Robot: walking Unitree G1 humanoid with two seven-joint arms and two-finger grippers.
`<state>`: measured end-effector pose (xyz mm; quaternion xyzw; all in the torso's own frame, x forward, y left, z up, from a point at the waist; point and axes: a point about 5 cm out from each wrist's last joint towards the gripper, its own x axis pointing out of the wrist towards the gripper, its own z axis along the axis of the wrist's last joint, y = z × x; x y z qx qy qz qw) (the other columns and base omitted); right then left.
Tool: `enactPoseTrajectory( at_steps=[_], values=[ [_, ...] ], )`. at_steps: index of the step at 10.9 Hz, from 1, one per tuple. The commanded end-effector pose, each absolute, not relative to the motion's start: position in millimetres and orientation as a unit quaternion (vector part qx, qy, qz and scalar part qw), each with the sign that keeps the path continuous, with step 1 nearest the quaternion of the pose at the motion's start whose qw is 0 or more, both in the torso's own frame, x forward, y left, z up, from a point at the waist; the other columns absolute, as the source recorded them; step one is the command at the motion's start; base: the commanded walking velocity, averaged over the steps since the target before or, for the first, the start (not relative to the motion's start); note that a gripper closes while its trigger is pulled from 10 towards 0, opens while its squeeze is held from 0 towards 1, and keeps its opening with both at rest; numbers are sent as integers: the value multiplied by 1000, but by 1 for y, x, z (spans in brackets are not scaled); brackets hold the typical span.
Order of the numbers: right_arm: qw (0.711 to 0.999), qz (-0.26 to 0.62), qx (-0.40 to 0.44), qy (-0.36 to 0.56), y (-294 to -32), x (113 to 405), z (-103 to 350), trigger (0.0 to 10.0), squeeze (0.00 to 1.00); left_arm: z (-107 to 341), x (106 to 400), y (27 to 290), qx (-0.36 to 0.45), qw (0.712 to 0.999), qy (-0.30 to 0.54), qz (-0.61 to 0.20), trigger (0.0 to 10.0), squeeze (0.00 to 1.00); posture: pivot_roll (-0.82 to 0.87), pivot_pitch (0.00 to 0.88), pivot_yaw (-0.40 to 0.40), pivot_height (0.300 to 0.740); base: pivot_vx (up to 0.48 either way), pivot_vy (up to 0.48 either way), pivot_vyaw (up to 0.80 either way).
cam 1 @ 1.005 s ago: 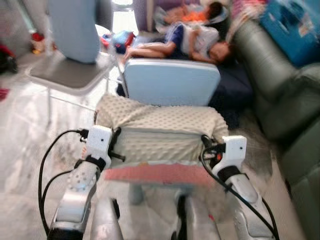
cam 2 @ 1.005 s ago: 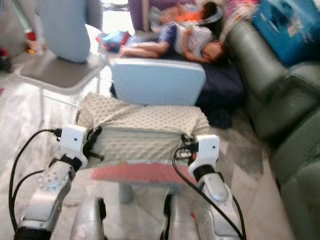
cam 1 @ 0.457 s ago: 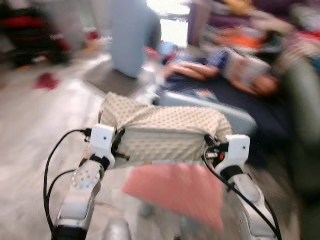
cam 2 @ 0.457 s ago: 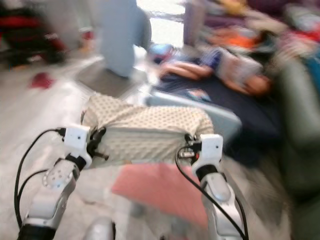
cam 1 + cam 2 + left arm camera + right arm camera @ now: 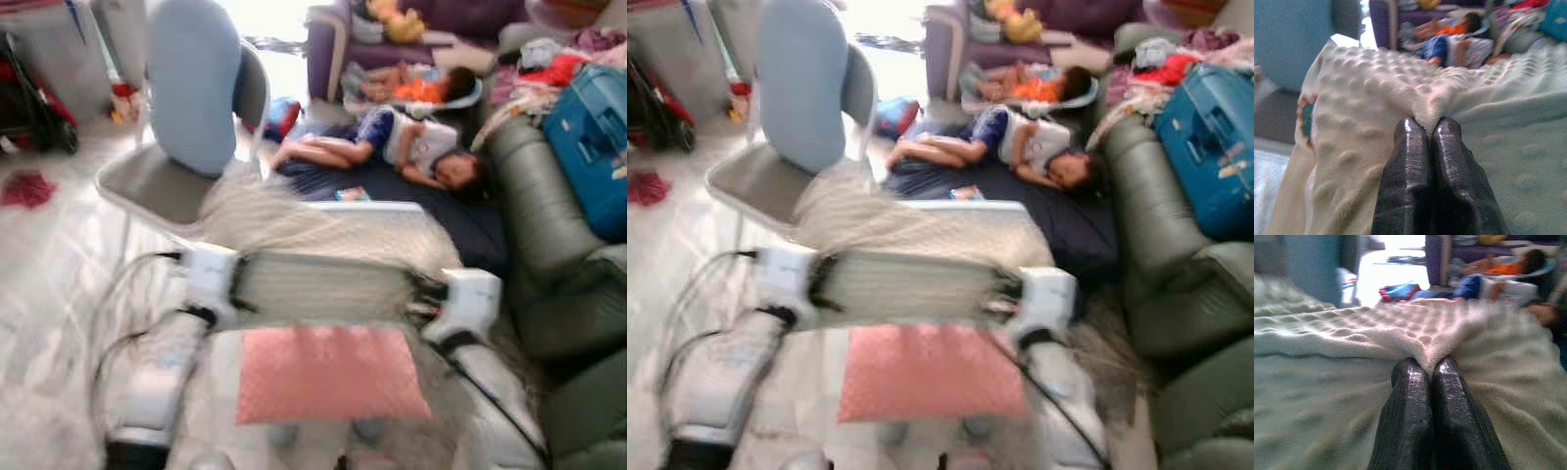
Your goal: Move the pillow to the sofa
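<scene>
Carrying is judged to be the step in hand: the pillow [image 5: 323,284] is held off the floor between both arms, in front of the robot's chest. The left gripper [image 5: 1426,128] is seen clenched on a pinch of the pillow's bumpy cream cover at one end, and the right gripper [image 5: 1426,366] is clenched likewise on a fold at the other end. A grip at each end is judged to have been chosen so that the soft body hangs level and does not fold or drag. A pink panel [image 5: 328,372] is seen below the cream pillow, apparently a chair's seat or a cushion on it; which cannot be told through the blur.

The long axis of the pillow is noted to run across the robot, from left to right, with its broad face turned upward. The green sofa [image 5: 549,245] stands to the right and ahead, well apart from the pillow. A grey chair [image 5: 157,186] is recorded ahead on the left, and two people [image 5: 392,147] lie beyond the pillow, one on a dark mat and one in a baby seat.
</scene>
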<state>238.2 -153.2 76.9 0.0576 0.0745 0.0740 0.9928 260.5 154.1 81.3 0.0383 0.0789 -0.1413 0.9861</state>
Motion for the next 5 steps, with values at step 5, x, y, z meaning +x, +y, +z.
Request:
enactPoseTrajectory(
  at_steps=[5],
  values=[
    [994, 38, 59, 82, -167, 239, 77, 10000, 0, 80, 260, 152, 38, 985, 89, -142, 10000, 0, -32, 0, -59, 740, 0, 0, 0]
  ],
)
